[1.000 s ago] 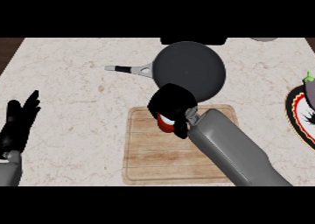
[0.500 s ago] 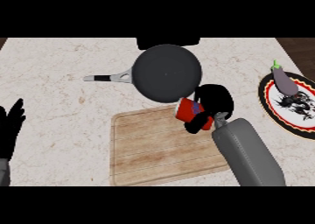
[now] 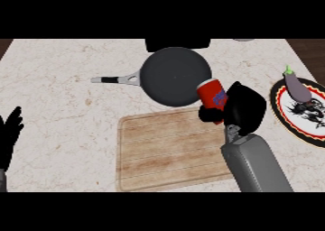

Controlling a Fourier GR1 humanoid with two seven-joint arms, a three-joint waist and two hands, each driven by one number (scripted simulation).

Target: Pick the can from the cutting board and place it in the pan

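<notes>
Right hand (image 3: 242, 108) around cylindrical red can (image 3: 212, 94)

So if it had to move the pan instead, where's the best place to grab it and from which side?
By the handle, probably. The pan is a wide round dish, too broad for a hand to curl round, while its thin handle sticks out to the left over bare counter. Coming from the left suits it: the left hand rests open on that side, and the right hand is holding the can.

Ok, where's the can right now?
In the head view the red can is held in the right robot hand, right of centre, at the pan's lower right rim and just past the cutting board's far edge.
</notes>
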